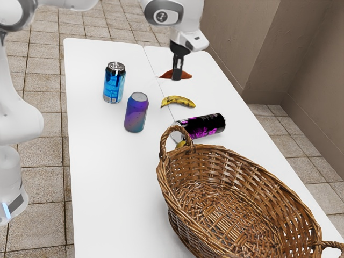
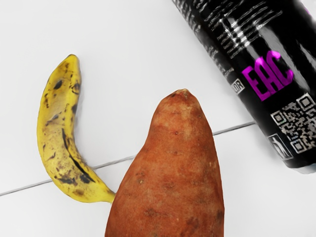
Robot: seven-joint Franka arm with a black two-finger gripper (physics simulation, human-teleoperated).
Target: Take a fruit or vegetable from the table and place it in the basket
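My gripper point(image 1: 177, 74) is near the table's far end in the exterior view, pointing down, shut on a reddish-brown sweet potato point(image 1: 185, 74). One finger crosses in front of the potato; the other side is hidden. In the wrist view the sweet potato point(image 2: 170, 173) looms large at the lower edge, its wide body covering part of the table seam and touching the banana's outline. The spotted yellow banana point(image 1: 178, 101), also seen as a curved banana point(image 2: 59, 138) in the wrist view, lies on the table. The brown wicker basket point(image 1: 242, 156) stands at the near end.
A blue can point(image 1: 114, 83) and a purple-blue can point(image 1: 136, 113) stand upright on the white table point(image 1: 107, 177). Between banana and basket a black can point(image 1: 207, 126) lies on its side, also a black can point(image 2: 256, 64) in the wrist view. Something yellow point(image 1: 181, 144) peeks out by the basket handle.
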